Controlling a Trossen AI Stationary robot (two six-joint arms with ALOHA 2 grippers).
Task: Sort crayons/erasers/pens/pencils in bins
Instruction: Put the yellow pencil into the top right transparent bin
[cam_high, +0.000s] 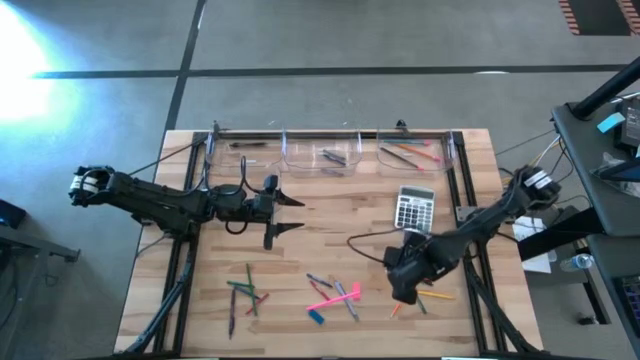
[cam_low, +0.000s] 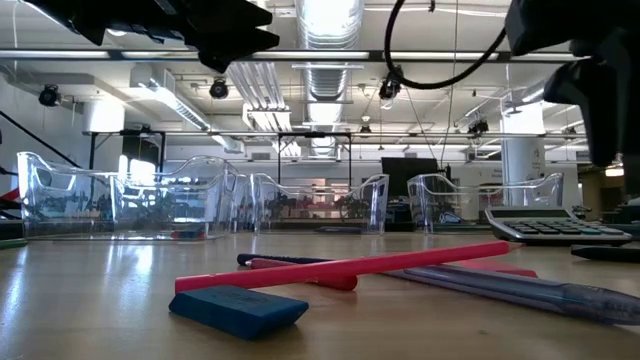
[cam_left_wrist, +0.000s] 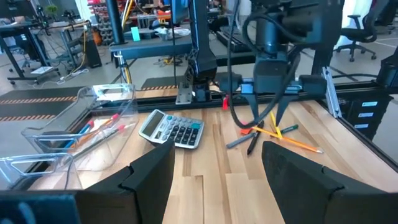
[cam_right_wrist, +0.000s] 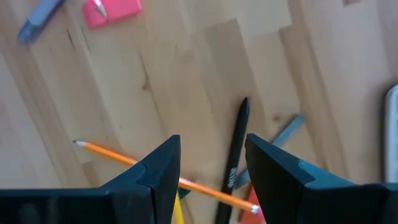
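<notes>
Sorting is partly done: the clear plastic bins (cam_high: 330, 152) hold a few sticks, but most remain loose on the wooden table (cam_high: 330, 240). Right gripper (cam_right_wrist: 211, 165), jaws apart, hovers directly over a thin orange pencil (cam_right_wrist: 124, 158). Left gripper (cam_high: 290, 215), jaws apart, waits mid-table.

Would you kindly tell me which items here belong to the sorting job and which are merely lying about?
Belonging to the job:
- clear plastic bins
- thin orange pencil
- black pen
- chunky blue eraser
- pink eraser
- open right gripper

Lying about:
- grey calculator with buttons
</notes>
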